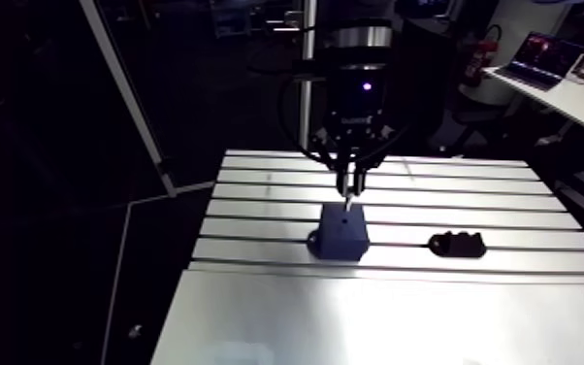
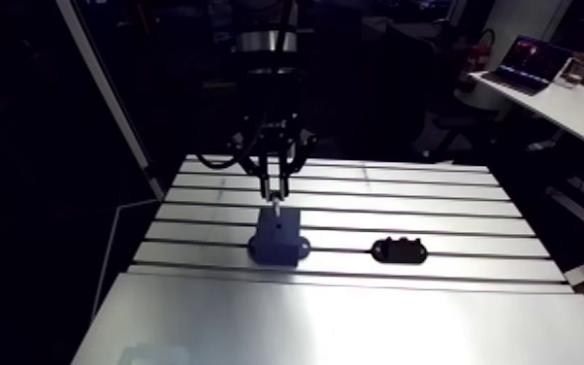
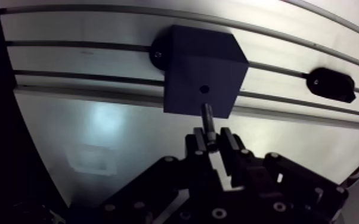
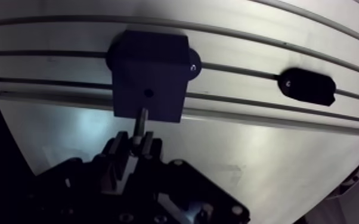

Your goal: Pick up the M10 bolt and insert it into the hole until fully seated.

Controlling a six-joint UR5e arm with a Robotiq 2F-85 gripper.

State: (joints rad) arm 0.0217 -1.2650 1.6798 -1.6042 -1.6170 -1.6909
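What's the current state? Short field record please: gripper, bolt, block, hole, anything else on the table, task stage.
gripper: shut on bolt, above the block
bolt: held between the fingers, shank pointing down at the block's top face
block: dark blue, sits on the slotted table
hole: in the block's top face, open; bolt not in it
black part: lies on the table, apart from the block
stage: bolt picked up; insertion not yet done
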